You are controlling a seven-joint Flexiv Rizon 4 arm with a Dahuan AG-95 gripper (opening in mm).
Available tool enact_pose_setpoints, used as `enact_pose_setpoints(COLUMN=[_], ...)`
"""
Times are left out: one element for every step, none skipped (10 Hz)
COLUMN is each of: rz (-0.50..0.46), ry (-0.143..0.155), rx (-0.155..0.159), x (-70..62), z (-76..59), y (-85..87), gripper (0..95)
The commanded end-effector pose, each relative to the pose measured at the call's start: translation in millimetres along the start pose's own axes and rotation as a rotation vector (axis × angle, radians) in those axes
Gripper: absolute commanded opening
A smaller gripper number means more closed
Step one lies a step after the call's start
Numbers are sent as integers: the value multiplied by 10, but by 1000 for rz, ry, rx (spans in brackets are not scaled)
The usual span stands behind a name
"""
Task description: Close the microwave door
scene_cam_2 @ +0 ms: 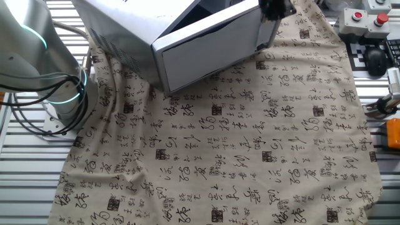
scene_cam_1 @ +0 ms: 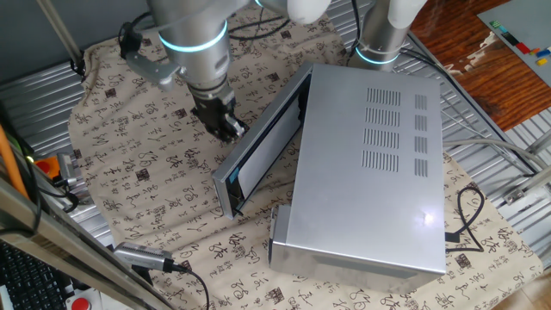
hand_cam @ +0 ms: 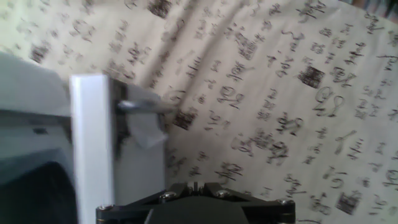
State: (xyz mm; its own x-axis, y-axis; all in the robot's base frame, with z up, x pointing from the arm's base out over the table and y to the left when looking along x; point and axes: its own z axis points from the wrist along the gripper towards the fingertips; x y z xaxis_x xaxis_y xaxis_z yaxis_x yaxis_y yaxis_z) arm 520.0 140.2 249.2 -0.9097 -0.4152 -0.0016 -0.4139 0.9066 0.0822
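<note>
The microwave door (scene_cam_1: 263, 142) stands partly open, swung out from the front of the microwave (scene_cam_1: 370, 172) at a shallow angle, a wedge of dark gap showing between the panel and the oven mouth. The microwave itself sits on a cloth (scene_cam_2: 250, 156) printed with black characters, its slotted top catching the light, a black cord (scene_cam_1: 469, 220) trailing off its far side.

Against the outer face of the door, near its free edge, sits the gripper (scene_cam_1: 225, 125). It looks pressed to the panel or just beside it; the black fingers are bunched and I cannot tell how far apart they stand, and nothing seems to be held between them. The other fixed view shows the same dark shape at the door's far corner (scene_cam_2: 275, 9), and the hand view shows the door's pale edge (hand_cam: 93, 143) running right up beside the camera, blurred.

How will this door handle? I judge it stiff and light, a flat panel on hinges that swings freely until the latch, where it likely needs a firmer shove. No grasp is called for; a flat push on the outer face, well away from the hinge, gives the best leverage. The metal skin is smooth, so the fingers could slide. The microwave looks heavy enough to stay put, though the cloth under it may slip.
</note>
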Motion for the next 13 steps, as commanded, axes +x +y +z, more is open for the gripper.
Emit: enact_pose_setpoints(rz=[17,24,32,48,63,77,92,113,124,141,153,163,154], ry=[1,2,3,2,2,1,1,0,0,-1,-2,-2,-1], rx=[0,-1,-1,-2,-3,-5,-5,-8,-7,-7,-7,-8,-7], x=[-24,-41,-52,-52,-42,-30,-13,11,25,45,56,61,66], z=[8,15,25,50,67,72,69,65,66,77,86,91,84], y=[95,145,195,273,339,404,469,548,599,676,718,732,717], gripper=[0,0,0,0,0,0,0,0,0,0,0,0,0])
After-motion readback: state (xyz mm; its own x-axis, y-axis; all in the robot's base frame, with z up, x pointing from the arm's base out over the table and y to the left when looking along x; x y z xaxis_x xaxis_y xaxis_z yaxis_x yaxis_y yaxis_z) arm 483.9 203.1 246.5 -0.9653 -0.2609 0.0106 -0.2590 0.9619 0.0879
